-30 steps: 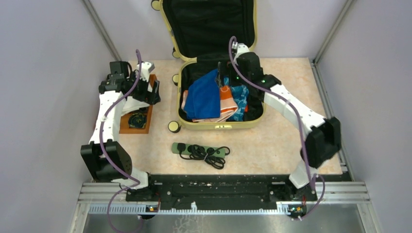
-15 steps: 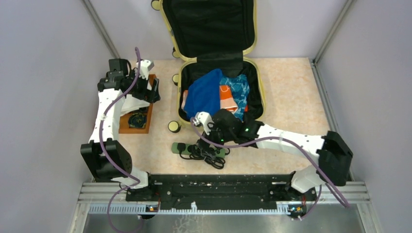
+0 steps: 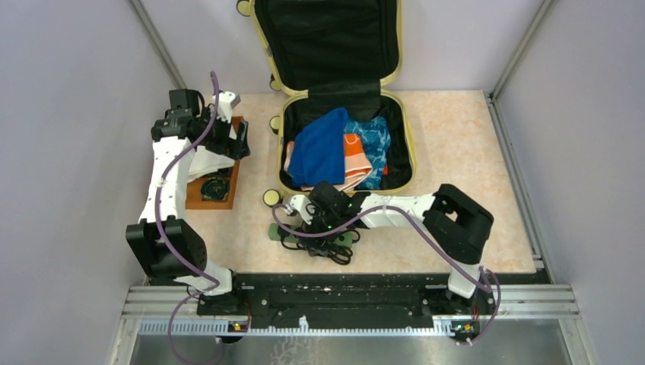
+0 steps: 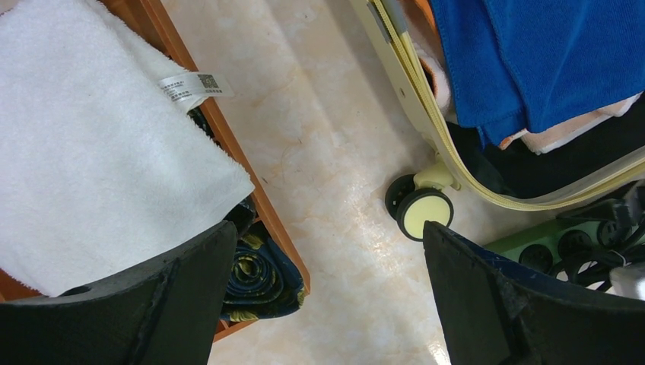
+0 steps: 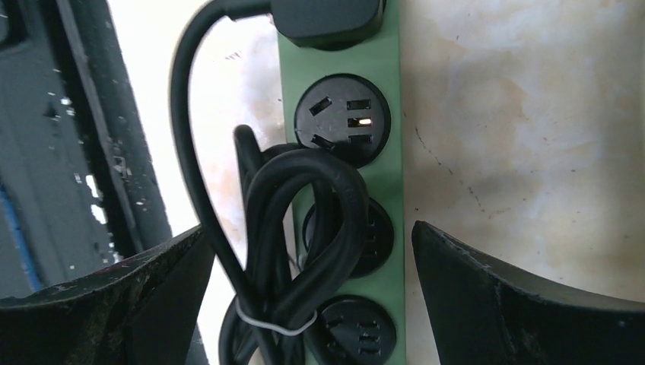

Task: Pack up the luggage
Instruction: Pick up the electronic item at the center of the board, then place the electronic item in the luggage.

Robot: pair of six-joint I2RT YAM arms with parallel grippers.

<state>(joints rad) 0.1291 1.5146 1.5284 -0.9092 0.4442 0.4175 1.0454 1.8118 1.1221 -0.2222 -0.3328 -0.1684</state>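
The luggage (image 3: 346,194) lies open at the back of the table, pale yellow shell, black-lined lid (image 3: 327,38) propped upright. A blue towel (image 3: 319,148) and orange and teal clothes lie folded in its base. My right gripper (image 3: 304,224) hangs open just above a green power strip (image 3: 283,230) in front of the luggage. In the right wrist view the power strip (image 5: 386,65) and its bundled black cable (image 5: 304,182) sit between the spread fingers of the right gripper (image 5: 312,236), untouched. My left gripper (image 3: 237,142) is open over a wooden tray (image 3: 230,182). Nothing sits in the left gripper (image 4: 327,236).
The tray holds a white towel (image 4: 99,152) and a rolled dark blue-and-yellow cloth (image 4: 262,270). A luggage wheel (image 4: 422,214) stands on the table between tray and power strip. Grey walls close in both sides. The arms' black base rail (image 3: 342,293) runs along the near edge.
My right arm has swung out of the luggage and down to the power strip at the front, its gripper open throughout. The left arm has barely moved.
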